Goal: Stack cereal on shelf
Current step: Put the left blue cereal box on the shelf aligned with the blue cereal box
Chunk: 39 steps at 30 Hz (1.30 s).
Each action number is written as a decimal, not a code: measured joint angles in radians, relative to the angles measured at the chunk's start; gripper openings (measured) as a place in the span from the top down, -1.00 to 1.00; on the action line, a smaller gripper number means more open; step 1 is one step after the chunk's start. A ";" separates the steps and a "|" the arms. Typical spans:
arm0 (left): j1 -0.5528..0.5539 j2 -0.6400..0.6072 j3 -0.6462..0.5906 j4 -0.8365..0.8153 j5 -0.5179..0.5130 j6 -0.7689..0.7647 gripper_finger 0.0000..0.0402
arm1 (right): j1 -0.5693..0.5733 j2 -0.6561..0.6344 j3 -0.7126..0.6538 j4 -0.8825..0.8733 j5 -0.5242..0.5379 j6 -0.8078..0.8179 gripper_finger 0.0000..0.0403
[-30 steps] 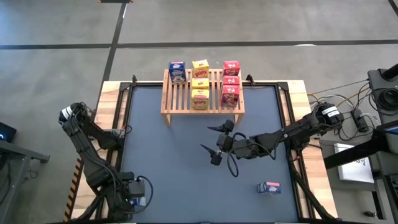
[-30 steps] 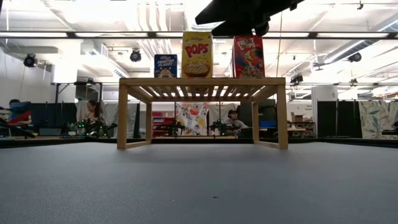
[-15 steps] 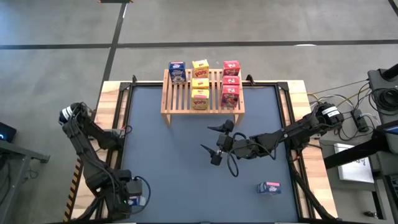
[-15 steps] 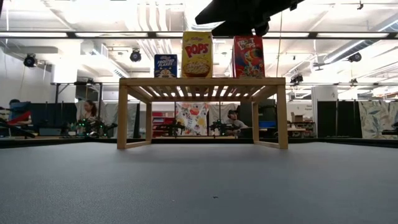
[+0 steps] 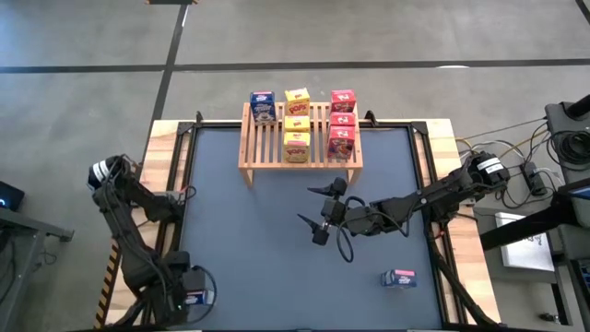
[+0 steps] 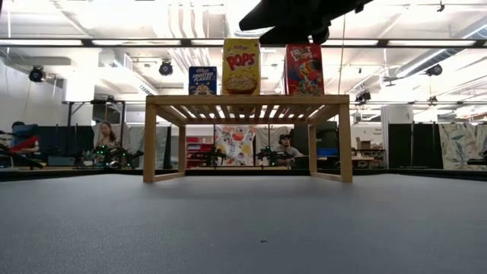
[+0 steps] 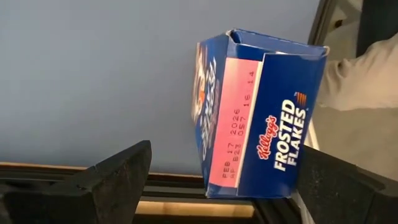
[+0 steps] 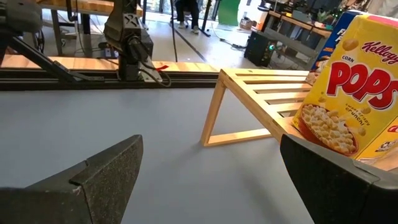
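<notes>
Seven boxes on the shelf [image 5: 300, 148], two blue ones off it.

The shelf stands at the table's [image 5: 258, 240] far edge — a blue box [image 5: 263, 105] in its left column, three yellow boxes [image 5: 296, 124] in the middle, three red boxes [image 5: 341, 124] on the right. The right claw [image 5: 318, 214] hovers wide open and empty over mid-table, just short of the shelf. Another blue box [image 5: 399, 278] lies at the near right. The left claw [image 5: 189, 297] sits at the near left corner, fingers [image 7: 112, 177] spread wide around a Frosted Flakes box [image 7: 258, 146] — not gripping it.
</notes>
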 joint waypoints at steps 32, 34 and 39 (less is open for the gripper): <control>-0.045 0.001 -0.015 0.028 -0.101 0.011 -0.05 | 0.000 0.000 0.000 -0.004 0.001 0.001 -0.83; -0.045 0.001 -0.015 0.028 -0.101 0.014 -0.03 | 0.000 0.000 0.000 -0.004 0.001 0.001 -0.83; -0.044 0.000 -0.015 0.028 -0.107 0.015 0.02 | 0.000 0.000 0.000 -0.004 0.001 0.001 -0.83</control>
